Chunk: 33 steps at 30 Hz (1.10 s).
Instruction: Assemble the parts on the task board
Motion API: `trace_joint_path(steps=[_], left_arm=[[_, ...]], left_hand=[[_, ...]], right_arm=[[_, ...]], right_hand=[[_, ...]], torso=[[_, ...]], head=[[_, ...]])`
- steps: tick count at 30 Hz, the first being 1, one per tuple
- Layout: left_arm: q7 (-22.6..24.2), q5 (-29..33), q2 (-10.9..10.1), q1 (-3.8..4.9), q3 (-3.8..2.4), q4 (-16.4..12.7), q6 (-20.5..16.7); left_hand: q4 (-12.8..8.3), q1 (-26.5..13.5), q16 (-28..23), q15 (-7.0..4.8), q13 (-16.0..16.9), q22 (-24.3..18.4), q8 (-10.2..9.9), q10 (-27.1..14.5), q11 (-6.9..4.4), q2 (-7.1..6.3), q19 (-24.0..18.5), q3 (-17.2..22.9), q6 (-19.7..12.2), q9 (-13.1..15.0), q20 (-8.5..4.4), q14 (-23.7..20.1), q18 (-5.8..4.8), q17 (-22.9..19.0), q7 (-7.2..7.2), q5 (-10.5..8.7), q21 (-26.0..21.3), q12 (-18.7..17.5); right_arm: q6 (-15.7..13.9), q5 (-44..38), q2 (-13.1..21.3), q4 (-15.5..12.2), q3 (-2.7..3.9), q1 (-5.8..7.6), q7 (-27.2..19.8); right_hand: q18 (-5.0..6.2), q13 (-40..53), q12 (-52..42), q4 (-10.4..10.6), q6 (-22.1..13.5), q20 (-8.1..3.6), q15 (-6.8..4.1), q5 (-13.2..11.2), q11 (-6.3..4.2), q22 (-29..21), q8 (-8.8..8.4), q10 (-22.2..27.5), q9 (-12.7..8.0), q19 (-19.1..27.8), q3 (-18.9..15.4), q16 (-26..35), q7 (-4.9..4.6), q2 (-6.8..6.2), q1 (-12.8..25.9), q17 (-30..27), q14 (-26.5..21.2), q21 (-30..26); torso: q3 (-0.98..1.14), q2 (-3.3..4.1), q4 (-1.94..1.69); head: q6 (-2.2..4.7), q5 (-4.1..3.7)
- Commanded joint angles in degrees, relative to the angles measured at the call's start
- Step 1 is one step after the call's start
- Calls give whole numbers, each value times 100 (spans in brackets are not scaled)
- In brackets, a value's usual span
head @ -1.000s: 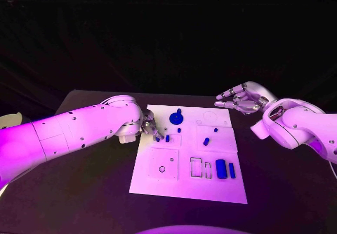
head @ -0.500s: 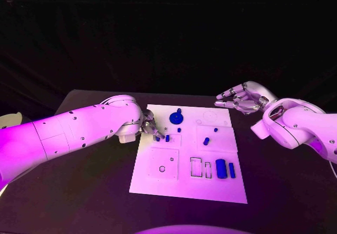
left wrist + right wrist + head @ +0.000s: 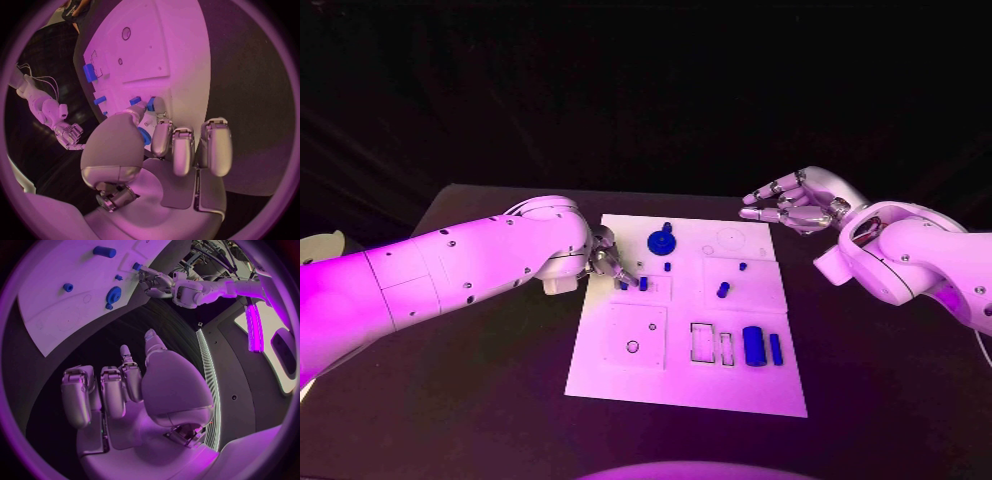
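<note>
The white task board (image 3: 625,375) lies in the middle of the black table. My left hand (image 3: 609,262) hovers at the board's left edge. Its thumb and a finger are closed above two small blue pegs (image 3: 643,283) that stand on the board (image 3: 156,45), and hold nothing. A blue gear (image 3: 661,240) sits near the far edge, with a short peg (image 3: 668,267) beside it. Another blue piece (image 3: 723,290) lies mid-board. My right hand (image 3: 790,205) hovers off the board's far right corner, fingers loosely curled and holding nothing.
A wide blue block (image 3: 754,345) and a thin blue bar (image 3: 776,348) stand at the board's right side beside two outlined slots (image 3: 713,343). A round hole (image 3: 633,347) is in the near left square. Bare black table (image 3: 459,390) surrounds the board.
</note>
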<state>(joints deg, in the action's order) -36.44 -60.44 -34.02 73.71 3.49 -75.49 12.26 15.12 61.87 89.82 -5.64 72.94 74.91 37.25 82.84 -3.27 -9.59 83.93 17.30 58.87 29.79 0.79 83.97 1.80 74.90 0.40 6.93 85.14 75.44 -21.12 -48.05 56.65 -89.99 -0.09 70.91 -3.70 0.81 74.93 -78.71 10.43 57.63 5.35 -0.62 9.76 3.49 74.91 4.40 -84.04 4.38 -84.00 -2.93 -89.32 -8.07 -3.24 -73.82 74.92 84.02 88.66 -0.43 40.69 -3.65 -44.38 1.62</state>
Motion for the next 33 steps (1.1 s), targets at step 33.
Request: trace_joint_path(steps=[33], left_arm=[[2951,2300,-413,-24,-20,-112,-2417]], left_hand=[[166,386,-2240,507,-3152,-3039,-486,-2621,667,523,-2170,-1592,-1433,-540,442,-860,827,-1303,717,52,-4039,-3181]], right_arm=[[194,-25,-81,120,-8,-43,-79]], right_hand=[[-1,914,56,2,6,-13,-28,66,-27,1200,-16,-108,7,-415,-63,36,-3,53,-14,1359,560,-41]], torso=[[6,-1,-1]], head=[[35,-29]])
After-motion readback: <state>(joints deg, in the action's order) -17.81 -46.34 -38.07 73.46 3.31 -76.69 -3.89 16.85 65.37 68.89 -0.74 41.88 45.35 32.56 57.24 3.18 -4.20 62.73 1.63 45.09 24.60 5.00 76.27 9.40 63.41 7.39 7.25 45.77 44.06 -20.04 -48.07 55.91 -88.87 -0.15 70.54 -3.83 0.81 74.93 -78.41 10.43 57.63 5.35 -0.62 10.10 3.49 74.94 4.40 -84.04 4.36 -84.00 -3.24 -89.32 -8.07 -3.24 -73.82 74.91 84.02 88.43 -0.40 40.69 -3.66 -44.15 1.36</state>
